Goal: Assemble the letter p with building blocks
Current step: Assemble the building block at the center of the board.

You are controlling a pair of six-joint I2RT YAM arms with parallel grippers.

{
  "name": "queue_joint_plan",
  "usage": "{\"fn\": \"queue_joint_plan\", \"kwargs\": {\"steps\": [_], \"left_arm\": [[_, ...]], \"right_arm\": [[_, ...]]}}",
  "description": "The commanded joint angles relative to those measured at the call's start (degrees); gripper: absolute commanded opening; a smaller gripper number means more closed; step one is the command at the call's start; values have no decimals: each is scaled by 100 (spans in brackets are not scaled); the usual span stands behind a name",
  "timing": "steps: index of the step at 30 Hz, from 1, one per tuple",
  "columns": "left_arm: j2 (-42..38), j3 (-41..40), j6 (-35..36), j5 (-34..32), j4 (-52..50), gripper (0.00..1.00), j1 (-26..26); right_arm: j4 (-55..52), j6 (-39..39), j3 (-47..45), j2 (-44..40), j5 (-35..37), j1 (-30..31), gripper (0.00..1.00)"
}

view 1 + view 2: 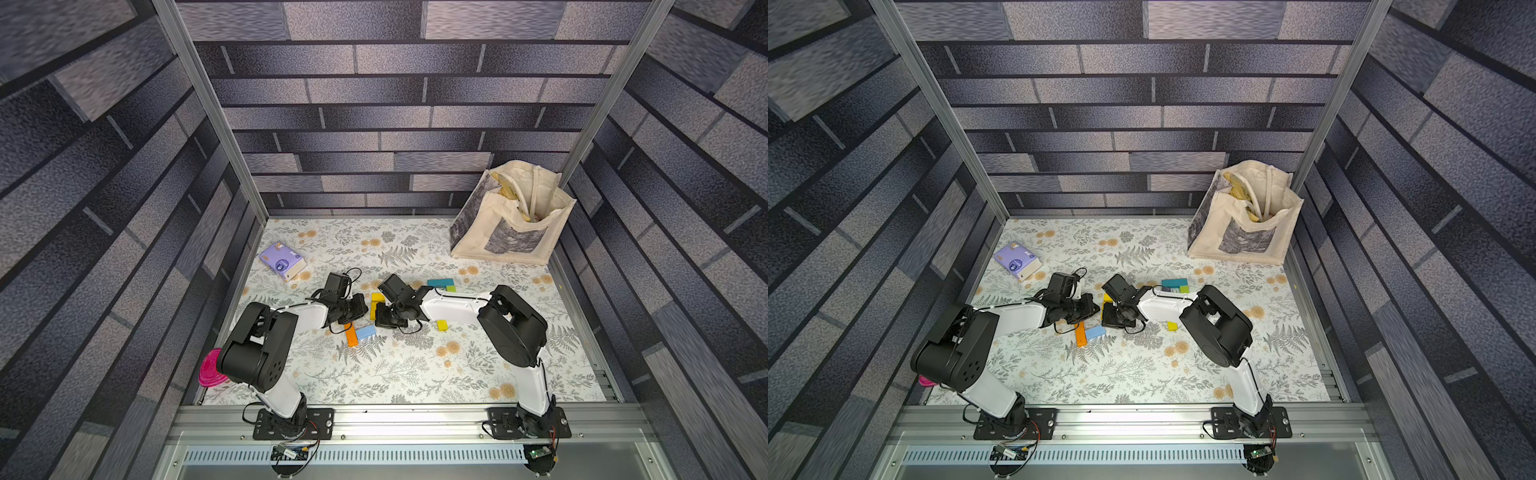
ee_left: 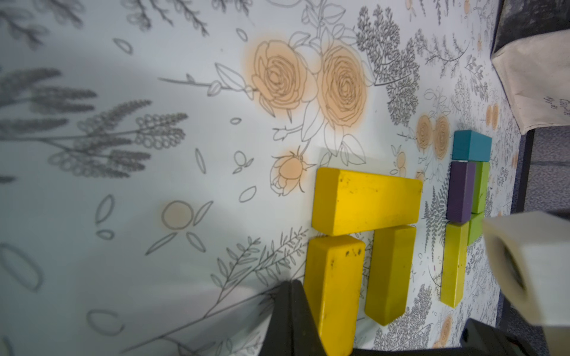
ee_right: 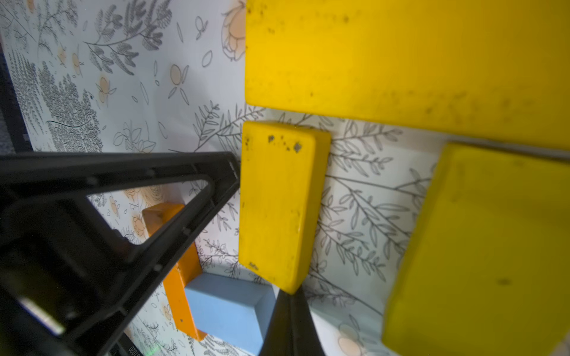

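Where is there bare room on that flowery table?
Free: the cloth between the orange block and the front rail; the back, between tissue packet and tote bag. Crowded: the middle, left gripper and right gripper beside yellow blocks.

Blocks lie central on the table, packet behind left, bag in far right corner

Far right corner of the floral-printed counter: a cream canvas tote bag stands open, its handles flopped inside. Towards the far left corner, a purple tissue packet lies flat. At the near left corner, a round pink thing, partly hidden.
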Motion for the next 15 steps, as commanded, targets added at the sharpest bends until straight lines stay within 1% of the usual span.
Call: {"fn": "queue_joint_plan", "kwargs": {"steps": [1,15], "left_arm": [[222,-39,-26,-109,-390,0,-44],[342,111,0,-117,-501,0,-40]], "right_arm": [[-142,11,76,163,34,42,0],[-281,-46,184,232,140,44,0]]}}
